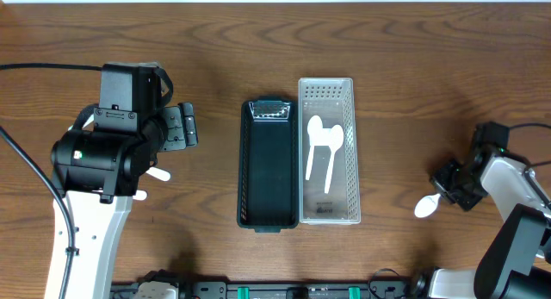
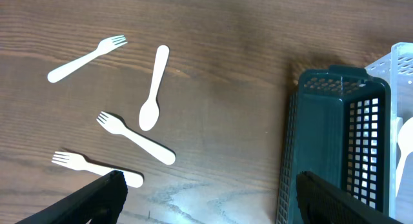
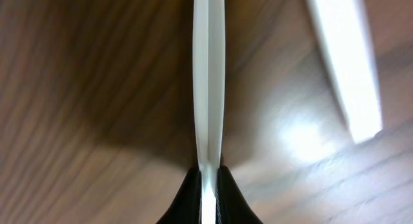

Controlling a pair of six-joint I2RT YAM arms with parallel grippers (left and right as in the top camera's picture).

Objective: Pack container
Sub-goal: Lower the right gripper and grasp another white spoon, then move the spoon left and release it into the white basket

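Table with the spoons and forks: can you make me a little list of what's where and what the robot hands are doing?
dark green basket: in the middle, nothing inside
white basket: right beside the green one, two spoons inside
loose cutlery: three forks and one spoon, lying below the left gripper
left gripper: open, holding nothing
right gripper: shut on a white spoon

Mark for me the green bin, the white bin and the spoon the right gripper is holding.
green bin [image 1: 243, 174], overhead view, on its left wall.
white bin [image 1: 355, 161], overhead view, on its right wall.
held spoon [image 1: 425, 207], overhead view, on its bowl.
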